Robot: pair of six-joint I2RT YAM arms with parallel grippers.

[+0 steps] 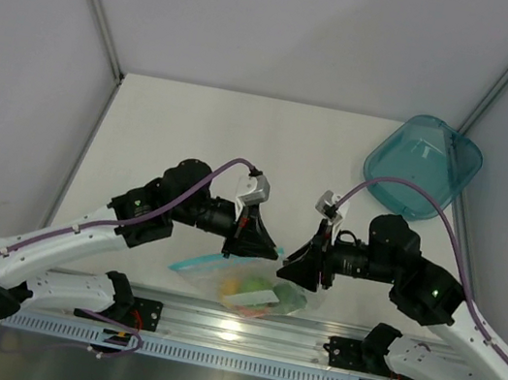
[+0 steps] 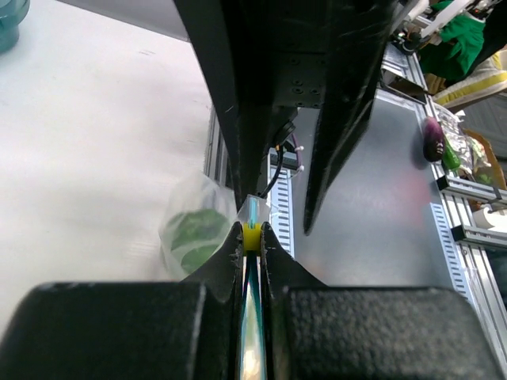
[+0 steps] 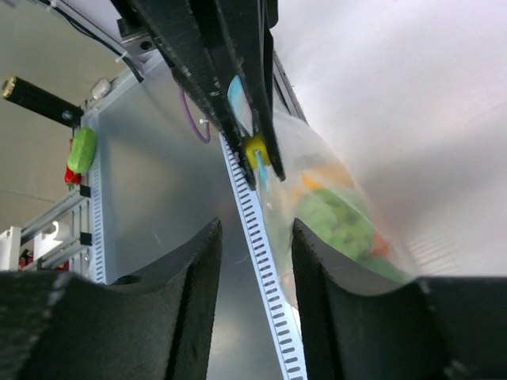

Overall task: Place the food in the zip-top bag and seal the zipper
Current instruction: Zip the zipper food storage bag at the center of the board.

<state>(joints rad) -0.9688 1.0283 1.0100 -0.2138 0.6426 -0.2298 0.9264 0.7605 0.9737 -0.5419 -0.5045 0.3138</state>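
left gripper [image 2: 251,230] was clamped on the zipper [image 2: 250,208] by its yellow slider [image 2: 251,239] | right gripper [image 3: 255,233] stood parted, holding nothing | food [image 3: 339,219] lay inside the zip-top bag [image 1: 206,268]

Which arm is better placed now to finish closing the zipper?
Left, probably. The left gripper is shut on the zipper of the bag, while the right gripper stands open next to it, holding nothing.

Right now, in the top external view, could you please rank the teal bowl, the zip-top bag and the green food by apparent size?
1. teal bowl and zip-top bag: about alike, since the bag is partly hidden.
2. green food: clearly smallest.
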